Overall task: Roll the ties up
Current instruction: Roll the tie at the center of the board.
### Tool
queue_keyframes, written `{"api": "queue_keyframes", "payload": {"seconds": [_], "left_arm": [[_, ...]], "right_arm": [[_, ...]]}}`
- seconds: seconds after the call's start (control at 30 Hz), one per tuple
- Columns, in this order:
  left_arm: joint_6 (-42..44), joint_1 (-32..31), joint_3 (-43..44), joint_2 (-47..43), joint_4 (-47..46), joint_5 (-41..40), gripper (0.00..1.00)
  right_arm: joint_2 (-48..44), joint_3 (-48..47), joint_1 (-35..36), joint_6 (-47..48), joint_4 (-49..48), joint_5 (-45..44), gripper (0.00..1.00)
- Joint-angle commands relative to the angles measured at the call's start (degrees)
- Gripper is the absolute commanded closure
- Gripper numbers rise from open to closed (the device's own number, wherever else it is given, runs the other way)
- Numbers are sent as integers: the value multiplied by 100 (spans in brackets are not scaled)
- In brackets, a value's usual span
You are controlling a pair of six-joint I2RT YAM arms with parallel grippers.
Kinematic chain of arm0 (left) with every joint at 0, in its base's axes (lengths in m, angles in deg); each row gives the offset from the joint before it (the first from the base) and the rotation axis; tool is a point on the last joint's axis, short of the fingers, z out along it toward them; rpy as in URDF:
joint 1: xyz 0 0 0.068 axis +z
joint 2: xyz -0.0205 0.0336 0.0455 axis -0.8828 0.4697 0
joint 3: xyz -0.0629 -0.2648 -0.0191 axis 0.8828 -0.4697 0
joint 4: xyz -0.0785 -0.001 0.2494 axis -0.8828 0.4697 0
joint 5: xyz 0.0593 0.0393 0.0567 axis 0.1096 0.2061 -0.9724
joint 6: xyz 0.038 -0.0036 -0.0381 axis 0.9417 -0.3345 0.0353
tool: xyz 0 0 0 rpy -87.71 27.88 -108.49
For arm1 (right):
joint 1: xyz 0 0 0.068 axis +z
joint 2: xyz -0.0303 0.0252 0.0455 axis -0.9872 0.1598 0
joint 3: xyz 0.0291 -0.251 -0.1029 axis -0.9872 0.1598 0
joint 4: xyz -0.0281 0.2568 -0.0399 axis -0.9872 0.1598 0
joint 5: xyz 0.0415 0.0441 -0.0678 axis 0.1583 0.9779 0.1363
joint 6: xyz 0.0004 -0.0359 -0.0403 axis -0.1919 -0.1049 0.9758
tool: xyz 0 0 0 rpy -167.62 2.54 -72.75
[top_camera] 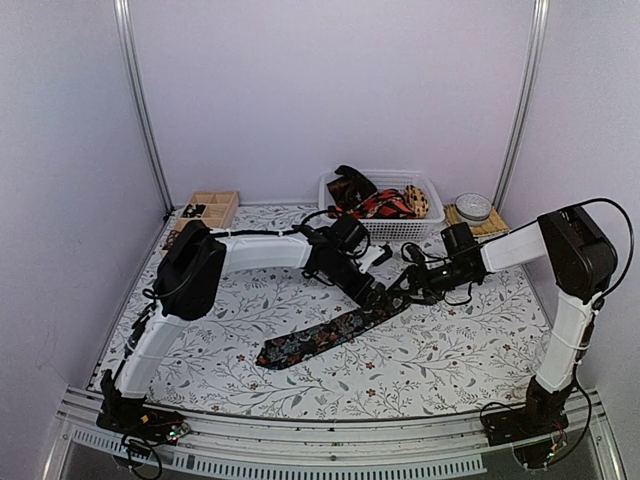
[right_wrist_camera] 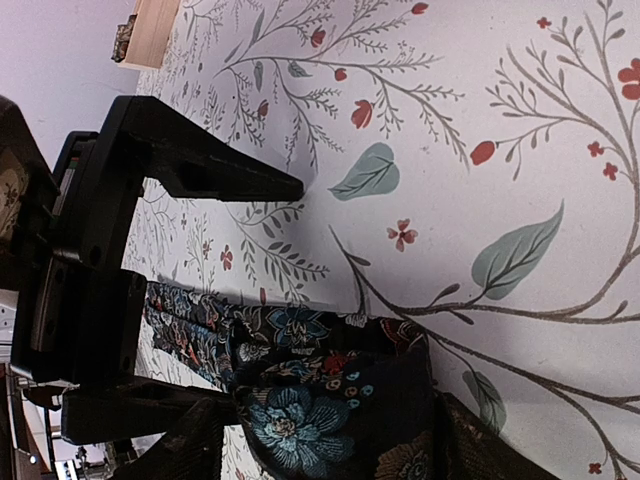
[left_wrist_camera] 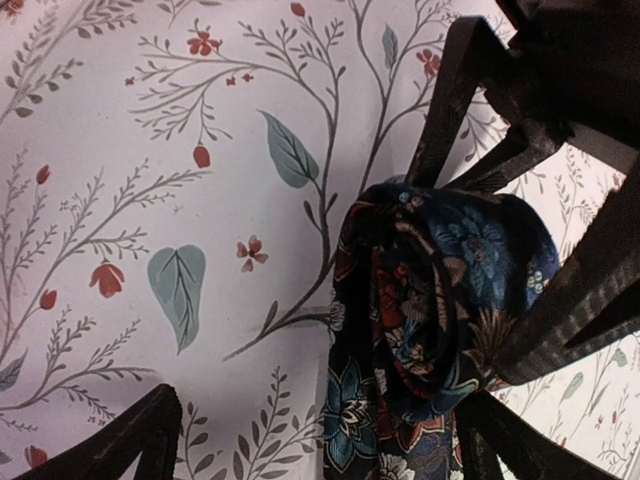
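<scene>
A dark floral tie (top_camera: pixel 320 338) lies flat on the patterned table, its pointed end near the front. Its far end is coiled into a small roll (left_wrist_camera: pixel 440 290). My right gripper (top_camera: pixel 410 292) is closing on this roll, one finger on each side; the right wrist view shows the roll (right_wrist_camera: pixel 330 420) between my right gripper's (right_wrist_camera: pixel 335 435) fingers. My left gripper (top_camera: pixel 373 290) is open beside the roll. In the left wrist view the tie passes between the left gripper's (left_wrist_camera: pixel 318 405) fingers, close to the right finger (left_wrist_camera: pixel 510 445). More ties (top_camera: pixel 385 203), dark, red-black and yellow, lie in the basket.
A white mesh basket (top_camera: pixel 395 230) stands at the back centre. A wooden compartment tray (top_camera: pixel 210 208) sits at the back left. A round grey tin (top_camera: pixel 473 207) rests on a mat at the back right. White walls close the sides and back.
</scene>
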Motion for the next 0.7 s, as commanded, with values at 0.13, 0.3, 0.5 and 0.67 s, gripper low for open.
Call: {"api": "queue_keyframes", "payload": {"seconds": [0.13, 0.3, 0.5, 0.67], "left_arm": [[-163, 85, -207, 542, 628, -333, 5], [-186, 146, -358, 506, 558, -333, 8], [-201, 159, -445, 514, 557, -307, 12], [-236, 174, -560, 453, 533, -277, 13]], "right_arm": [[360, 41, 257, 269, -133, 129, 36], [312, 67, 282, 286, -194, 150, 42], [216, 125, 296, 257, -286, 86, 48], [193, 171, 313, 279, -286, 50, 53]]}}
